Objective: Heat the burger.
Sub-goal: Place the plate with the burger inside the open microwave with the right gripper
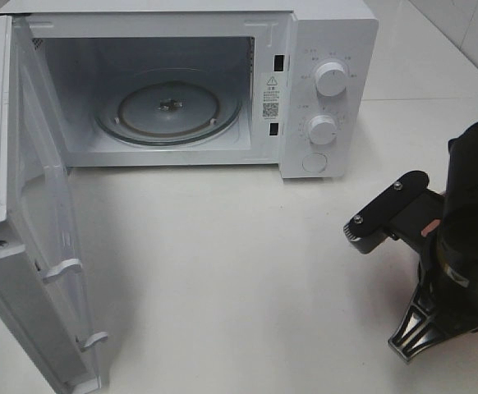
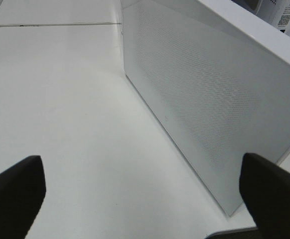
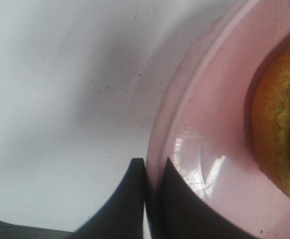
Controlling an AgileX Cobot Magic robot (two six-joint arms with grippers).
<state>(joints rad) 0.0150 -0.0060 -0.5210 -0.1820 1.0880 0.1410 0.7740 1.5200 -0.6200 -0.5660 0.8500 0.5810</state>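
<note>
Exterior high view showed a white table [image 1: 222,271] with a white microwave [image 1: 329,33] at its far side and a tiled wall [image 1: 461,33] behind it. The door [image 1: 25,246] was swung wide to the left, the glass turntable [image 1: 169,111] lay inside, and two round knobs [image 1: 331,80] sat on the control panel. Only the black right arm [image 1: 469,246] appeared there, at the near right corner, and neither the burger nor its plate could be made out in that view. Right wrist view supplied them: the right claw [image 3: 152,199] was clenched on the rim of a pink plate [image 3: 210,124], one finger on each side of it. The burger [image 3: 279,124] sat on that plate, only its golden-brown edge in frame. Left wrist view alone showed the left claw [image 2: 141,167], released and holding nothing, its fingers wide apart above the table beside the door's perforated face. At the far end a seam ran between two tabletops.
</note>
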